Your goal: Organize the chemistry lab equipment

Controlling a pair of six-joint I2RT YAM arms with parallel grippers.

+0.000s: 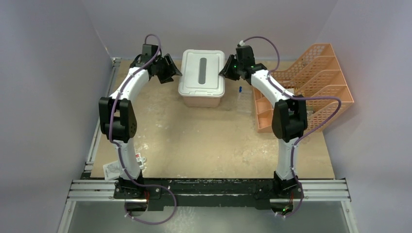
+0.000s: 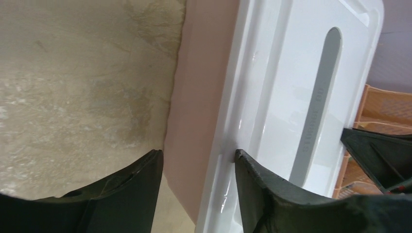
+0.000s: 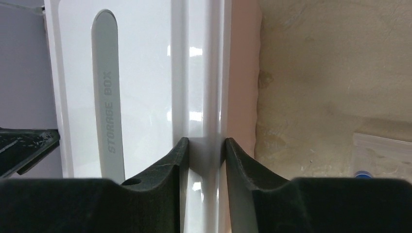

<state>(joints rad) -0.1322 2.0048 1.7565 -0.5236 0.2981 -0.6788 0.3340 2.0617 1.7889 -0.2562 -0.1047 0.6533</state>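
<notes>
Nearest my bases, small white packets (image 1: 112, 169) lie on the worktop (image 1: 209, 145) beside the foot of my left arm, and only the overhead view shows them.

Further out, both my arms reach to the pink tub (image 1: 201, 100), one at each side of its white lid (image 1: 192, 73). My right fingers (image 3: 167, 170) are opening around the lid's raised right rim, one pad at each face of it. My left fingers (image 2: 141, 179) stand apart, straddling the lid's left edge. The inner one touches the rim, while the outer one hangs beside the tub's pink wall; whether it touches the wall I cannot tell. They grip nothing.

My right wrist camera shows a clear bag (image 3: 384, 148) with a blue piece (image 3: 360, 174) in it, lying on the worktop just right of the tub. From above, only a small blue tip is plain there.

The orange mesh rack (image 1: 311, 82) stands beyond the bag at the right.
</notes>
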